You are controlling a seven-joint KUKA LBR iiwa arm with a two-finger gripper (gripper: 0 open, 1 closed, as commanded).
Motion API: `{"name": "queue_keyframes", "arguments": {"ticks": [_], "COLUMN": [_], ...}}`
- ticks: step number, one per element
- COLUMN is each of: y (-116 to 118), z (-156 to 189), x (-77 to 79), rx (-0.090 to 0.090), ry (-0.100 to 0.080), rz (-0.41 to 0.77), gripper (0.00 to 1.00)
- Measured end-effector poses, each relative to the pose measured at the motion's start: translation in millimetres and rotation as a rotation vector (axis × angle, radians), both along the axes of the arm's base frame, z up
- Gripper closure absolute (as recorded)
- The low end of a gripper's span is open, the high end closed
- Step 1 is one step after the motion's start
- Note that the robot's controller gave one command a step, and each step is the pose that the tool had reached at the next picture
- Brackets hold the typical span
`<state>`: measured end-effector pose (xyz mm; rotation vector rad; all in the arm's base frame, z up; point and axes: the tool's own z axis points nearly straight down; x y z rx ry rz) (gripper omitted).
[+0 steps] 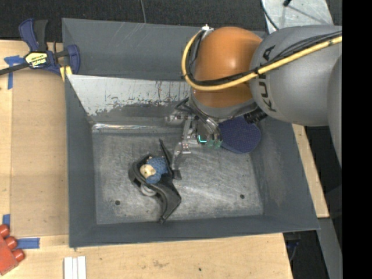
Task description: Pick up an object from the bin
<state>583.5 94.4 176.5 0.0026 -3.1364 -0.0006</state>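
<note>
Nearest the front wall of the bin (81, 214) lies a small clump: a black curved strap (168, 199), with a blue piece (158, 176) and a pale round bit (148, 170) tucked into its bend, left of the floor's middle. Just behind and to the right of the clump hangs the gripper (177, 156), its tip close to the blue piece; I cannot tell how far open it is, nor whether it has hold of anything. To pick well from here, it probably wants to come down square over the blue piece or the strap's thick end, since the parts lie tangled and a glancing close might only push them aside. Farther back, a dark blue oval pad (243, 137) is partly covered by the arm's wrist below the orange cover (224, 63), so its full shape stays hidden.
</note>
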Motion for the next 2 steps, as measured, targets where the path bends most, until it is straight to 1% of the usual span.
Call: {"name": "queue_keyframes", "arguments": {"ticks": [1, 2], "y": [12.0, 11.3], "z": [-53.0, -62.5], "x": [-59.6, -56.3], "rx": [0.000, -0.003], "ry": [-0.022, -0.005], "rz": [0.144, 0.034], "gripper": [0.00, 0.00]}}
